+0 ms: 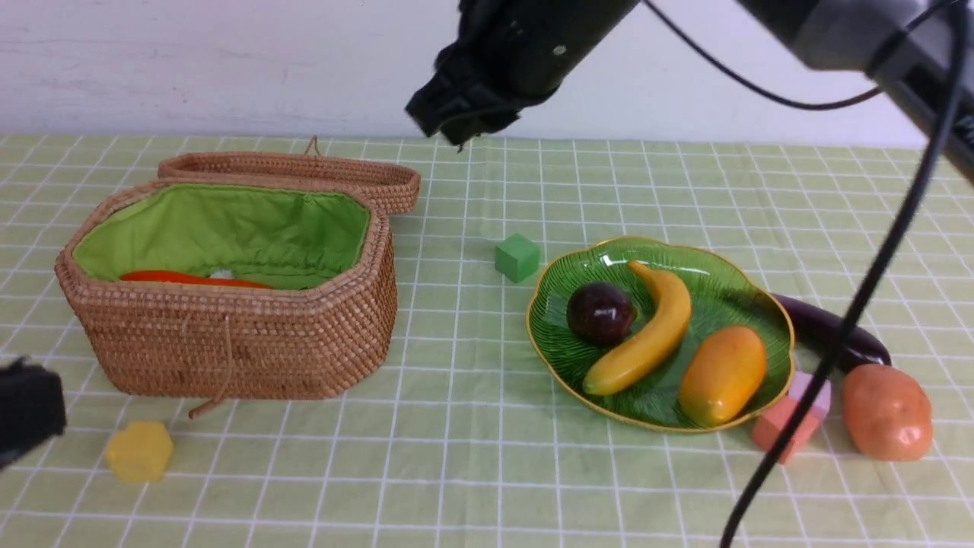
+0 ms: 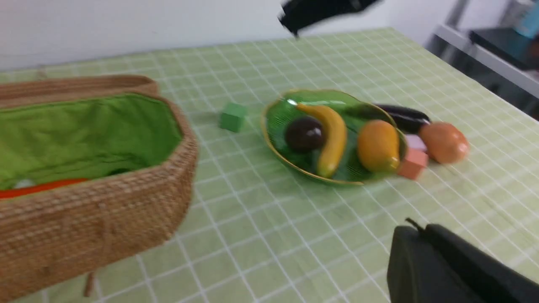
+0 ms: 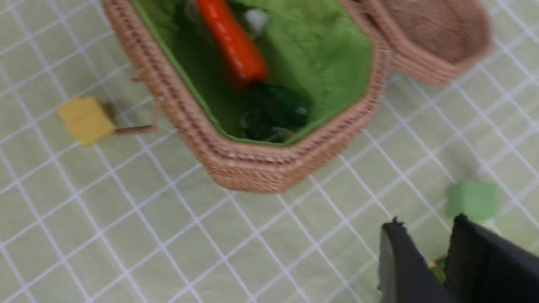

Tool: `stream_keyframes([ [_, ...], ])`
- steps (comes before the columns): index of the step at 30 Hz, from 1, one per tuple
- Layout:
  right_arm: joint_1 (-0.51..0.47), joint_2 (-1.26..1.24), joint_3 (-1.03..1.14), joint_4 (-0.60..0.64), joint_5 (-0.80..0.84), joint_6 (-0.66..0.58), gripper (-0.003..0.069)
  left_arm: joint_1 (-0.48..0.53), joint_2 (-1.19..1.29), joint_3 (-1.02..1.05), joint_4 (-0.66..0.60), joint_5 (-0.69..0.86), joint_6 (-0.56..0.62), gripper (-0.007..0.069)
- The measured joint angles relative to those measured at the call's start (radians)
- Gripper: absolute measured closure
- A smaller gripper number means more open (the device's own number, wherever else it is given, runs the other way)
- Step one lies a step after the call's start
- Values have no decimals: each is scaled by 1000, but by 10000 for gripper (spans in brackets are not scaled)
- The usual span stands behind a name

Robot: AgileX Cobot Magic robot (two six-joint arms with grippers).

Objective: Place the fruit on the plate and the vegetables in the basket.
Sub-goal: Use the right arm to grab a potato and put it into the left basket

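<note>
With the right end effector (image 3: 426, 227) barely open on nothing and the left end effector (image 1: 27, 411) closed and empty, the glossy eggplant (image 1: 829, 331) at the frame's right, behind the plate (image 1: 715, 285), looks light, stiff and slippery, best gripped across its middle.

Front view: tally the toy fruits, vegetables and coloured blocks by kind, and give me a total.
Fruits: 3 (banana, mango, mangosteen)
Vegetables: 3 (carrot, eggplant, potato)
Blocks: 4 (green block, yellow block, orange block, pink block)
Total: 10
</note>
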Motion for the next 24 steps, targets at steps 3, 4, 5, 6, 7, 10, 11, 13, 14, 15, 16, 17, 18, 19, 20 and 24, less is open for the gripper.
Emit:
stream_keyframes([
  [3,-8,-85,78,-74,5,74,670,0,0,0,-182,3,179,617],
  [4,-14,-122,122,-103,6,98,675,0,0,0,-237,3,236,617],
  [5,-28,-174,186,-132,6,128,676,0,0,0,-282,3,277,616],
  [6,-45,-211,236,-149,5,152,675,0,0,0,-306,4,314,616],
  [7,-65,-250,290,-166,4,175,675,0,0,0,-323,5,334,615],
  [10,-201,-395,544,-201,0,271,668,0,0,0,-374,20,399,613],
  [11,-254,-428,625,-204,0,302,659,0,0,0,-379,24,407,613],
  [13,-343,-459,752,-201,-1,346,638,0,0,0,-382,29,418,612],
  [14,-408,-471,840,-190,-1,373,609,0,0,0,-382,32,422,612],
  [15,-439,-472,879,-185,-1,383,591,0,0,0,-382,33,423,612],
  [16,-498,-468,953,-160,-14,401,547,0,0,0,-382,37,424,610],
  [17,-541,-463,1007,-146,-37,408,503,0,0,0,-382,40,427,609],
  [18,-579,-454,1052,-129,-66,414,453,0,0,0,-382,42,426,609],
  [19,-610,-446,1089,-111,-101,419,399,0,0,0,-382,43,427,609],
  [20,-634,-436,1119,-97,-135,421,343,0,0,0,-382,45,428,609],
  [24,-675,-404,1177,-67,-233,422,155,0,0,0,-381,45,430,606],
])
